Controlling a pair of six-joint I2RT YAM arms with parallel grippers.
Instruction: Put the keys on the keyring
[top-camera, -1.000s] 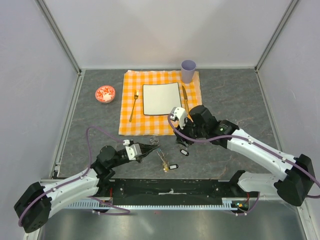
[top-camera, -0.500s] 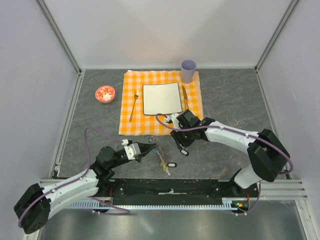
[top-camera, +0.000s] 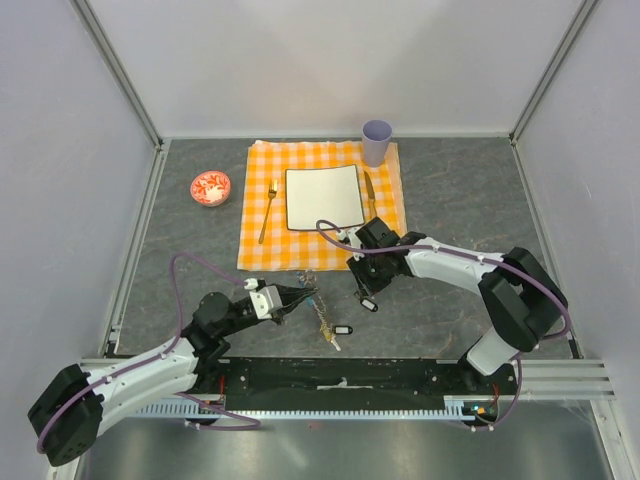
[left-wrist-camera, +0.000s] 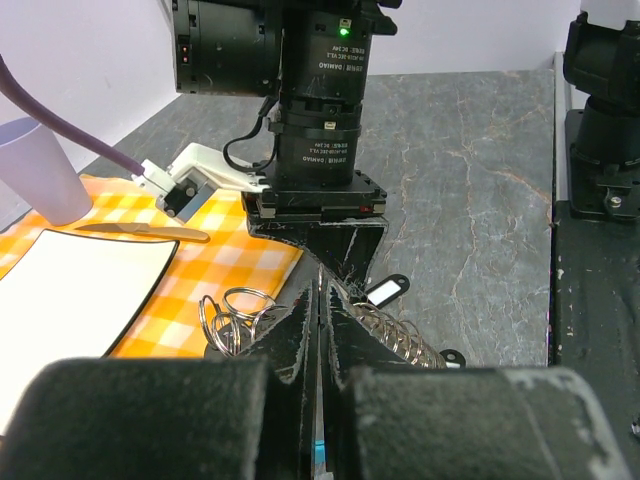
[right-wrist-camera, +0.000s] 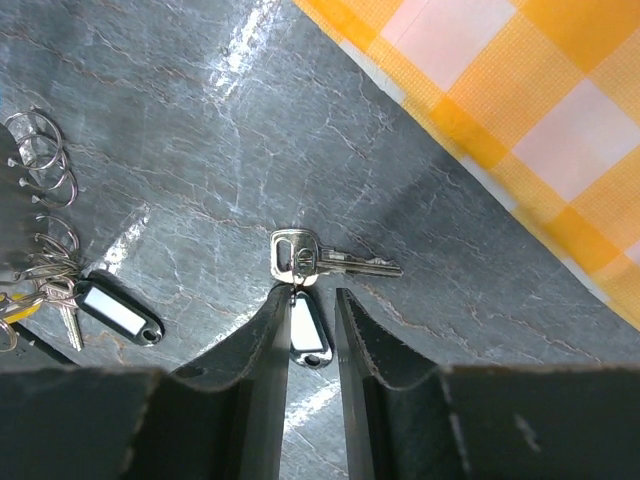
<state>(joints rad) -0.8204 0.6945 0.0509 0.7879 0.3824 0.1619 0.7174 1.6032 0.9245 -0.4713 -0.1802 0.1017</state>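
Since the right fingers (top-camera: 362, 286) sit low over the worktop (top-camera: 450, 200) w/ only a narrow gap and nothing held, the first risk is what they close on. Per the right-wrist view they straddle the small white tag (right-wrist-camera: 307, 338) clipped to a lone silvery key (right-wrist-camera: 345, 262), not the key itself. The key lies flat just past the tips, near the edge of the checked cloth (right-wrist-camera: 520, 110). Closing here prob. grabs the tag, and the key would then dangle & spin on its little loop, v. hard to aim at a ring. Going for the blade instead has its own risk: it's thin metal flat on a hard surface, so the tips could skid or flick it away.

The left fingers (top-camera: 302, 296) are pressed together. A sliver of turquoise shows between them in the left-wrist view, so I judge they pinch the keyring (left-wrist-camera: 236, 305) by its tag, but can't confirm. Its wire loops lie just ahead of the tips, beside a coiled spring (left-wrist-camera: 395, 338) & other keys (right-wrist-camera: 68, 322). Held by the tag only, the ring could swivel away when pushed. W/ several loops bunched, snagging the wrong one is easy. The arms are also close together, so a bump is possible as they meet.
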